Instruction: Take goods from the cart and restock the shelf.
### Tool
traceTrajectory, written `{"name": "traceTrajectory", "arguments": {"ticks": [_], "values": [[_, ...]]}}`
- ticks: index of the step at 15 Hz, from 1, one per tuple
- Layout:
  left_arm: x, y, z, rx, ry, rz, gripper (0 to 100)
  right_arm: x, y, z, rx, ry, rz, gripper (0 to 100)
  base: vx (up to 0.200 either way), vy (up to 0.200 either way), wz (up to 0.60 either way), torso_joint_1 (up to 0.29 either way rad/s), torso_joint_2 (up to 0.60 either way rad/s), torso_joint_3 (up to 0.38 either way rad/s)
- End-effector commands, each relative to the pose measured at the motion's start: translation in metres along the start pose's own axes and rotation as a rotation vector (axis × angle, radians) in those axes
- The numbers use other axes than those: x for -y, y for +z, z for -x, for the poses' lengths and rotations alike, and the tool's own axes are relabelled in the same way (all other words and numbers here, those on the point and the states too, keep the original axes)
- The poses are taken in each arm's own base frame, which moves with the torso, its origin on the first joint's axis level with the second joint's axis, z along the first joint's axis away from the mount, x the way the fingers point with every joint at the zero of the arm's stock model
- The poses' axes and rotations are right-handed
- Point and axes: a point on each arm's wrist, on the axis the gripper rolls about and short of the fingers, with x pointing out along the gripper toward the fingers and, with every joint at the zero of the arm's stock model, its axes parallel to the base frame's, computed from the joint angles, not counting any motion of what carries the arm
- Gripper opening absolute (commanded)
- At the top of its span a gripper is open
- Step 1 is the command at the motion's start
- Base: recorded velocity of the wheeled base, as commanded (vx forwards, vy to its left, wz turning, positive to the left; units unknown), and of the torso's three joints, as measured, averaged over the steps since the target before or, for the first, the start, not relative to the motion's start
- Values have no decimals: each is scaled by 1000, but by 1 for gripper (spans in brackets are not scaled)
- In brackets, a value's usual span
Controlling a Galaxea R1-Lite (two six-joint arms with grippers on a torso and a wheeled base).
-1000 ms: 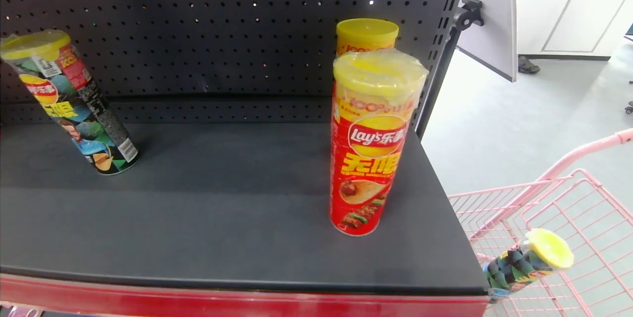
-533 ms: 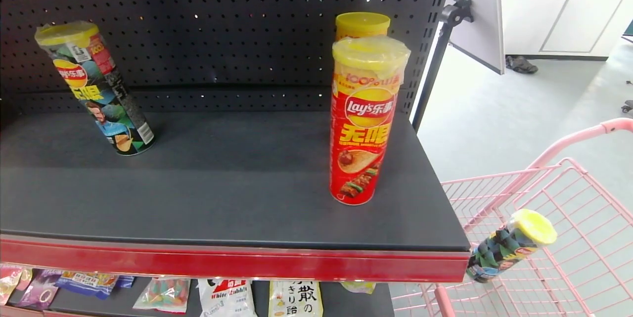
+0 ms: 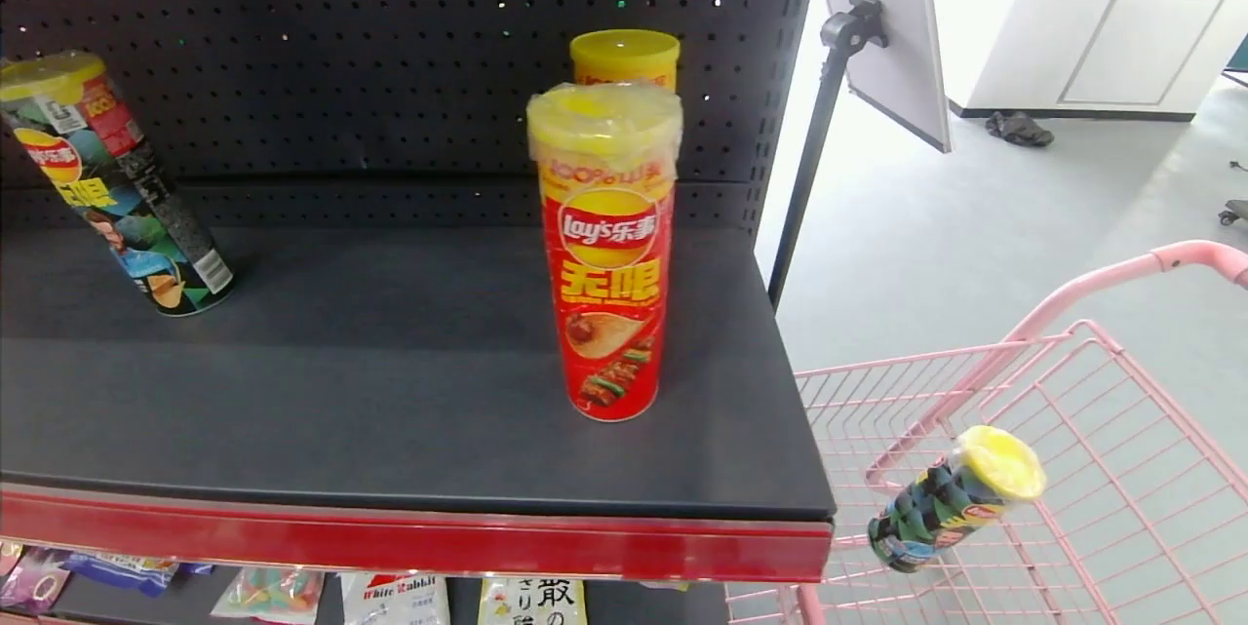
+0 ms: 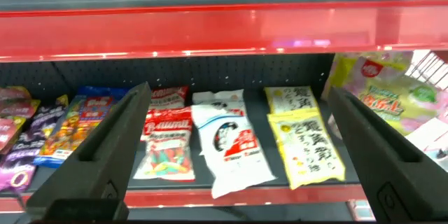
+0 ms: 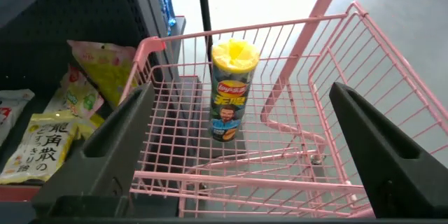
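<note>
A dark shelf [image 3: 390, 410] holds a red can [image 3: 609, 254] mid-way, and in the pink cart [image 3: 1185, 254] to its right stands a yellow-lidded can [image 5: 233, 91], which the wide-spread right gripper [image 5: 241, 98] should probably straddle squarely at mid-height before closing, while the left gripper [image 4: 238, 98] also gapes wide.

The left gripper [image 4: 234, 164] is held with its two dark fingers [image 4: 98, 157] spread wide apart. The right gripper [image 5: 238, 157] is likewise held open, both fingers [image 5: 381, 150] set well apart.
</note>
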Motion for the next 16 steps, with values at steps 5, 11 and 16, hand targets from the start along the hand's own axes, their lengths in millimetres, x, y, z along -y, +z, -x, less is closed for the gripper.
{"name": "traceTrajectory", "arguments": {"ticks": [5,11,16], "values": [[0,0,0,-1,0,2,100,0,0,0,0,1,0,100,0,-80,0,1,0,0],[0,0,0,-1,0,2,100,0,0,0,0,1,1,100,0,0,0,0,0,0],[0,0,0,-1,0,2,100,0,0,0,-2,1,0,100,0,0,0,-162,431,263]]}}
